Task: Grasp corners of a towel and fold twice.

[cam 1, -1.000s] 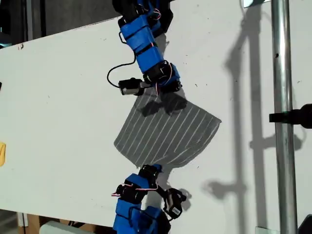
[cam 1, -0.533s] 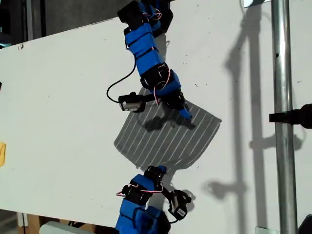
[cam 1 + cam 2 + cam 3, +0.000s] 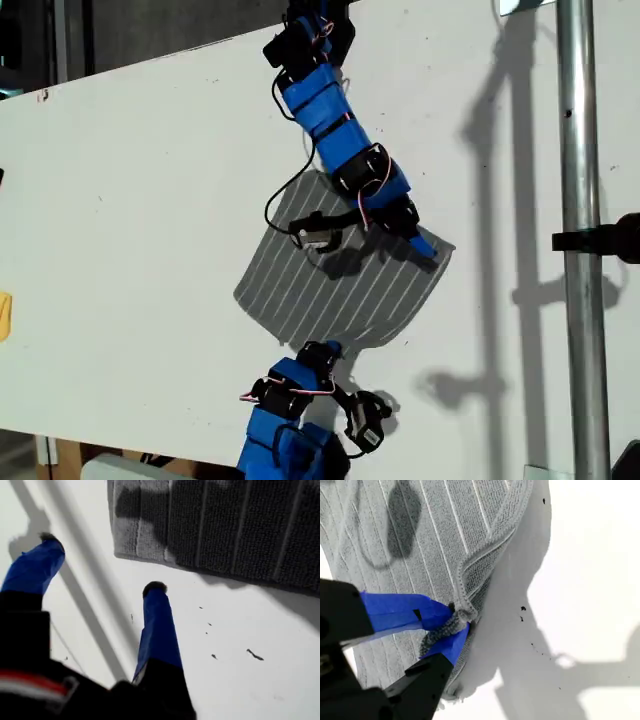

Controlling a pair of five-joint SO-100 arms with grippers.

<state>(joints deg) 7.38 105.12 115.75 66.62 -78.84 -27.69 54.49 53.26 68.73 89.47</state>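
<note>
The grey striped towel (image 3: 340, 290) lies flat on the white table (image 3: 130, 200), one corner toward each arm. My first gripper (image 3: 428, 250) reaches in from the far edge and hovers open by the towel's corner (image 3: 447, 247) at the exterior view's right. In the first wrist view its blue fingertips (image 3: 154, 587) stand apart over bare table, short of that corner (image 3: 116, 550) of the towel (image 3: 225, 525). My second gripper (image 3: 322, 352), at the near edge, is shut on the nearest corner. The second wrist view shows its jaws (image 3: 457, 620) pinching bunched hem of the towel (image 3: 445, 525).
A metal pole (image 3: 580, 300) with a black clamp (image 3: 605, 238) stands at the exterior view's right and casts long shadows on the table. A black cable (image 3: 285, 195) loops from the first arm over the towel. A yellow object (image 3: 4, 315) shows at the exterior view's left edge.
The first arm swung from the towel's far corner across the cloth to the corner at the exterior view's right. The second arm shifted slightly at the near corner. The towel kept its shape.
</note>
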